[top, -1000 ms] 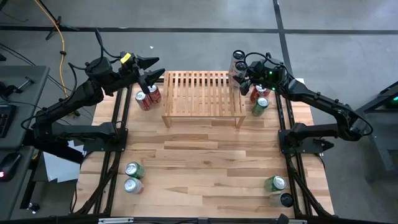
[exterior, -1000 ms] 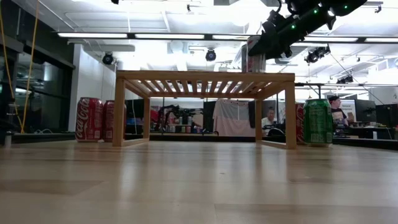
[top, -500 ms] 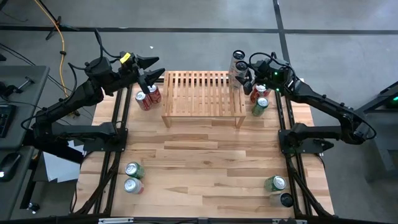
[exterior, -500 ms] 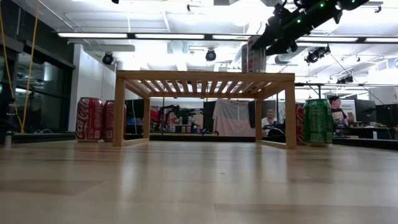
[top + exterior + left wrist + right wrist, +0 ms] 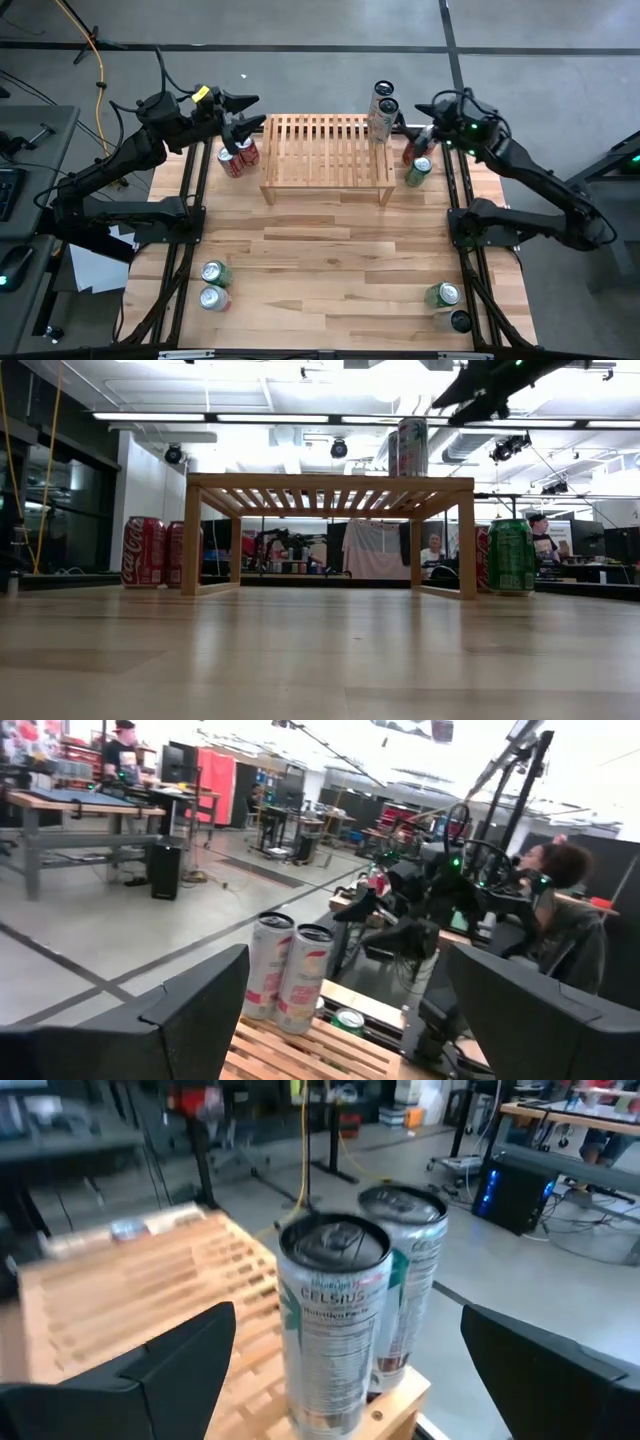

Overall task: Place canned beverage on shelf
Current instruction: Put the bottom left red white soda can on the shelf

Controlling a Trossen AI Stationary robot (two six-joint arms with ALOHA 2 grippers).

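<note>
Now | shelf: two tall cans | red: three | green: a few | both fingers wide

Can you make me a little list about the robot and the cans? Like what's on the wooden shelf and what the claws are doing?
shelf: light wood, slatted top
on shelf: two tall cans upright side by side at its far right corner
right claw: open, empty, beside the tall cans
left claw: open, empty, by the shelf's far left corner
red cans: on table left and right of shelf
green can: on table right of shelf
</note>
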